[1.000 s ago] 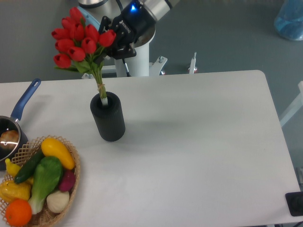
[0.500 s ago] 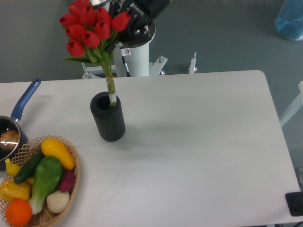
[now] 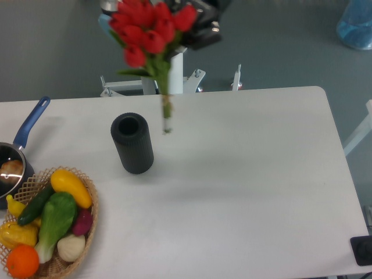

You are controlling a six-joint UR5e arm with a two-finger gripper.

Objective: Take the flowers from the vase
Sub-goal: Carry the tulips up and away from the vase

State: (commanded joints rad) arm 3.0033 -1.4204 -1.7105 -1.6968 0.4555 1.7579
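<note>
Flowers first: the bunch of red tulip buds with green leaves and thin pale-green tied stems point(image 3: 150, 32) hangs in the air, clear of the matte black ribbed cylinder vase point(image 3: 133, 143), with the stem ends dangling just to the right of the vase's round mouth and above the white table point(image 3: 244, 174). We judge the bunch light and top-heavy, the heads bulky against a slim, bendy bundle of stems, so it will swing and tilt if moved sharply. The buds look soft and easy to crush. In our view the sound place to hold is high on the stems or at the leafy neck just under the heads, well above the tie that keeps the bundle together, rather than on the petals.

As for the two-finger gripper point(image 3: 197, 26), we see only its dark body behind the right side of the blooms near the top edge. The fingers are hidden by buds and motion blur, so we cannot tell how far apart they stand. Since the bunch is aloft with nothing else under it, we take it that the gripper is carrying it, though the contact point itself is out of sight.

The vase stands upright and empty, near a wicker basket of colourful vegetables point(image 3: 49, 224) and a blue-handled saucepan point(image 3: 17, 157).
</note>
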